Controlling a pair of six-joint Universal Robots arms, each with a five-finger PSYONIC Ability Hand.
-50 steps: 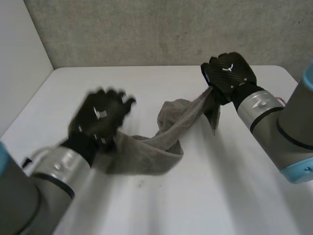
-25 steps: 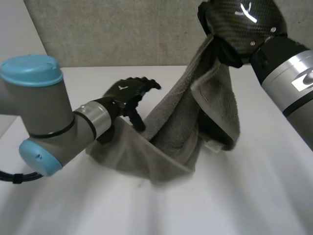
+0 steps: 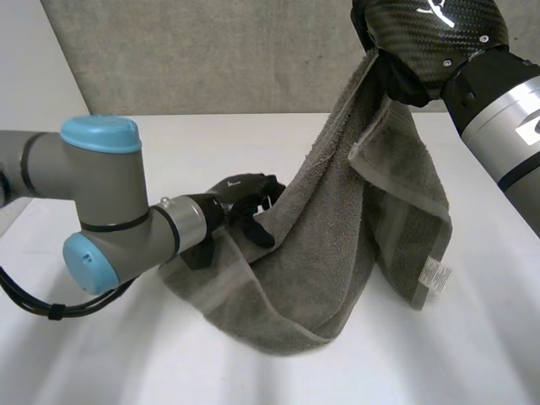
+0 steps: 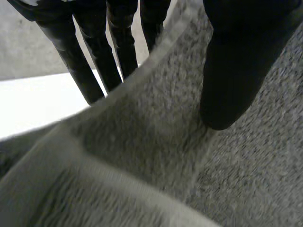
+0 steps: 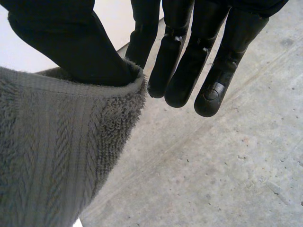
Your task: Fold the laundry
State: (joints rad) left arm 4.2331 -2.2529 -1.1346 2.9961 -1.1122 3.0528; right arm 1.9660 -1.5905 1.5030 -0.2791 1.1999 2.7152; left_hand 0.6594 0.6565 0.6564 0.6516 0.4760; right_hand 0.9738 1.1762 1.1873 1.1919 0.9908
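Note:
A grey towel (image 3: 337,236) hangs from my right hand (image 3: 430,42), which is raised high at the back right. Its lower part still rests on the white table (image 3: 472,354). In the right wrist view my right hand (image 5: 184,61) pinches the towel's top edge (image 5: 57,142) between thumb and fingers. My left hand (image 3: 240,198) is low at the towel's left hanging edge. In the left wrist view its fingers (image 4: 99,61) pass behind the towel's hem (image 4: 142,156) and its thumb (image 4: 232,71) presses on the front.
A white label (image 3: 435,274) dangles from the towel's right lower corner. My left arm (image 3: 110,202) lies across the table's left side. A grey concrete wall (image 3: 211,51) stands behind the table.
My right hand has lifted the towel from low over the table to high up, so it now hangs. My left hand has swung in to the hanging edge and started to close its fingers around it.

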